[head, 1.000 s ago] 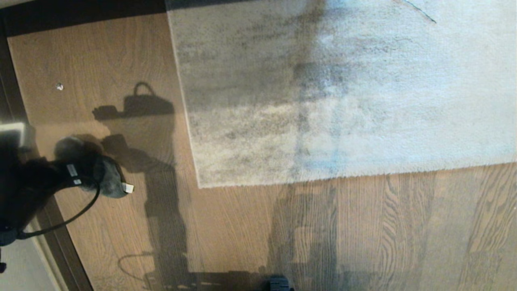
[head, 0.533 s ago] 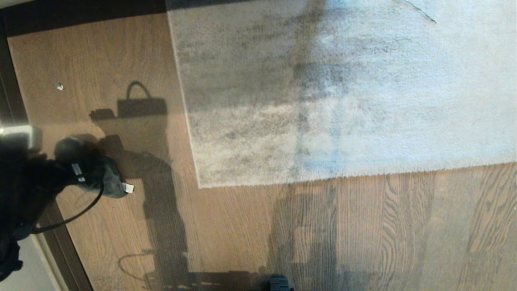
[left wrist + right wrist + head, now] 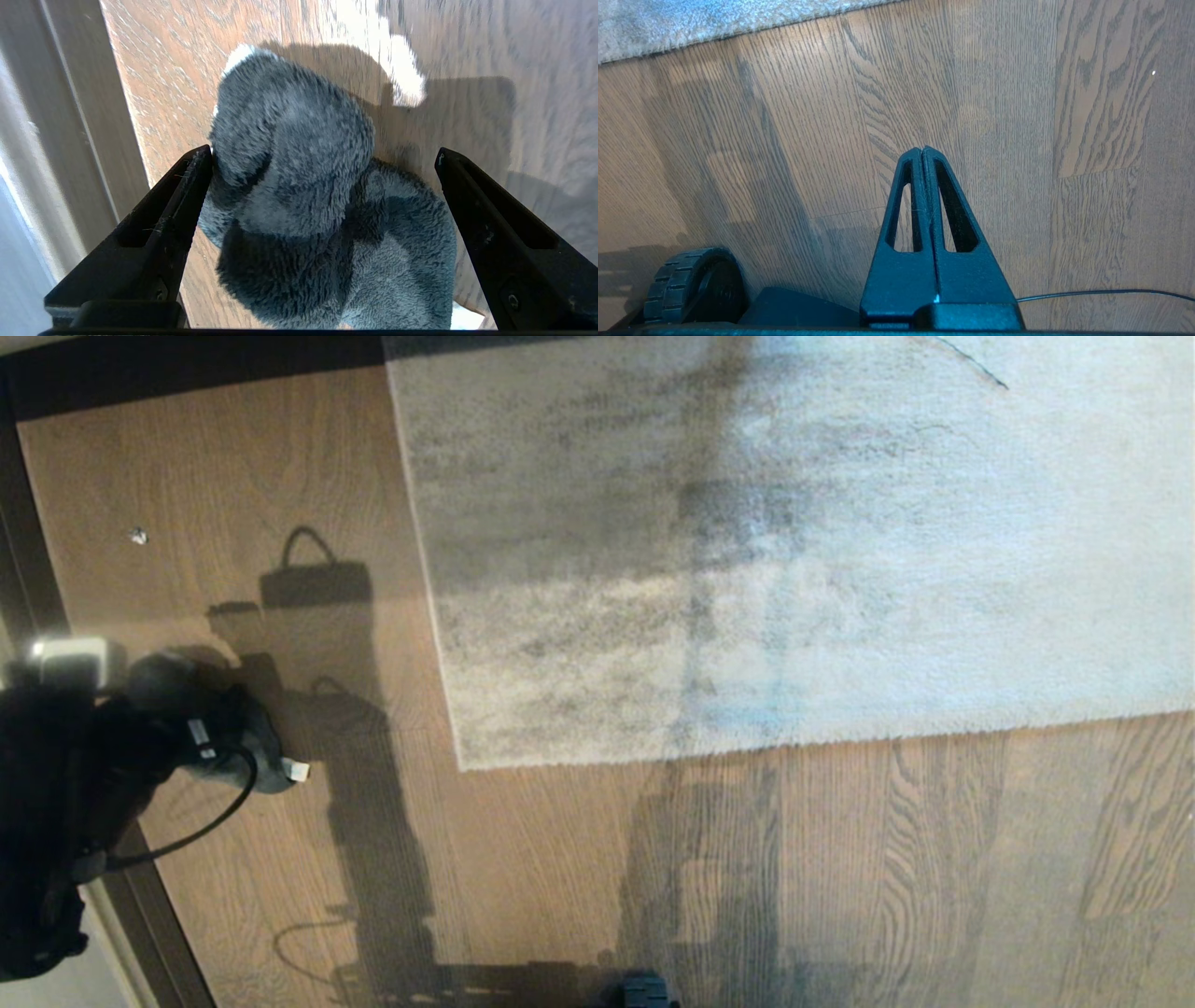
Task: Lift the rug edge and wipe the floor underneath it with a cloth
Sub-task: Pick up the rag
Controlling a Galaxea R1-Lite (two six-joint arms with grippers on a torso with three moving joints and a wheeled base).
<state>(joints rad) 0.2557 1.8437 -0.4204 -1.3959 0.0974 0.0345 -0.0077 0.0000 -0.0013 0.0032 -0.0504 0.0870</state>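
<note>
The grey mottled rug lies flat on the brown wood-grain floor, with its near-left corner towards the middle of the head view. At the left the dark fuzzy cloth rests on the floor, its white tag pointing towards the rug. My left arm covers most of it. In the left wrist view my left gripper stands open astride the cloth, one finger against its edge and the other apart from it. My right gripper hangs shut and empty above bare floor, near the rug edge.
A dark door frame strip runs along the left beside the cloth. A small white speck lies on the floor further out. The robot's base wheel and a thin black cable sit close under the right gripper.
My left arm has swung further over the cloth and lowered towards it, covering more of it. The cloth, the rug and the right arm have not moved.
</note>
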